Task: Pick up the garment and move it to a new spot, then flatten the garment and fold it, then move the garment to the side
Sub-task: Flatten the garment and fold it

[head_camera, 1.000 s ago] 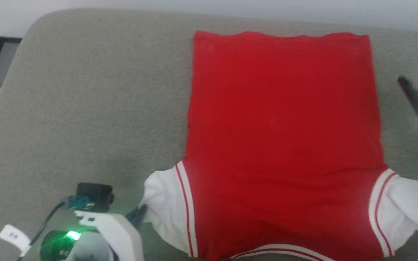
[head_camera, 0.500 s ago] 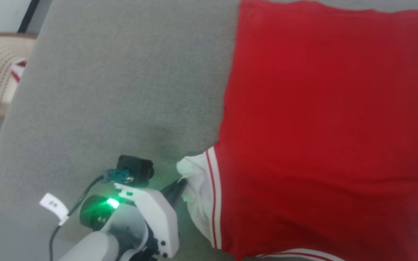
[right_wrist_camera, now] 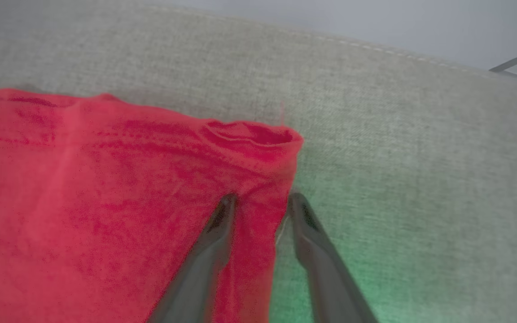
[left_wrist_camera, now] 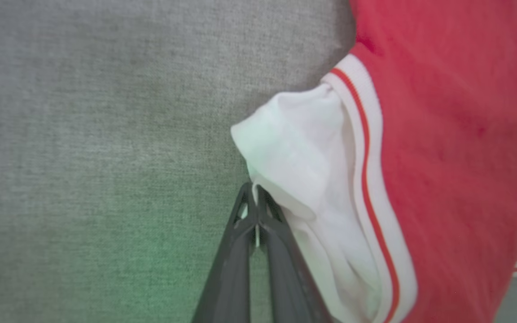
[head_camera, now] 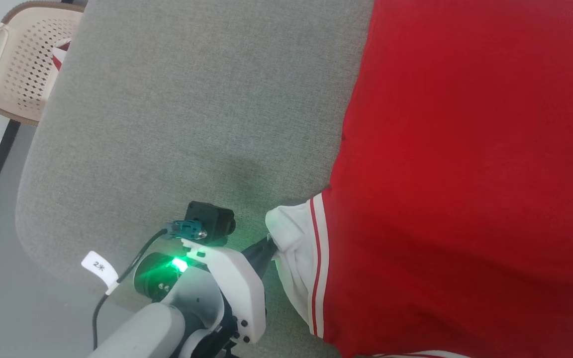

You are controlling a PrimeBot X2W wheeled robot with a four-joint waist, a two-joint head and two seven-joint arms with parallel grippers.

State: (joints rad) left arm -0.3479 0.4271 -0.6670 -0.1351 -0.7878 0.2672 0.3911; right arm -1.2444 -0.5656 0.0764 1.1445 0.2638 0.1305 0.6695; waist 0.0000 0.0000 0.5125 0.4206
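Red jersey shirt (head_camera: pixel 465 164) lies spread on the grey cushion (head_camera: pixel 192 99). Left gripper (left_wrist_camera: pixel 254 189) is clamped on the white sleeve (left_wrist_camera: pixel 294 143) at its tips. Right gripper (right_wrist_camera: pixel 260 202) straddles the hem corner (right_wrist_camera: pixel 258 139), jaws apart. Flattening seems underway; next, right closes and pulls taut.

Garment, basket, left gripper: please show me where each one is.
garment (head_camera: pixel 465 174): head view, red body cloth.
basket (head_camera: pixel 23 74): head view, perforated wall.
left gripper (left_wrist_camera: pixel 254 197): left wrist view, closed fingertips at white sleeve.
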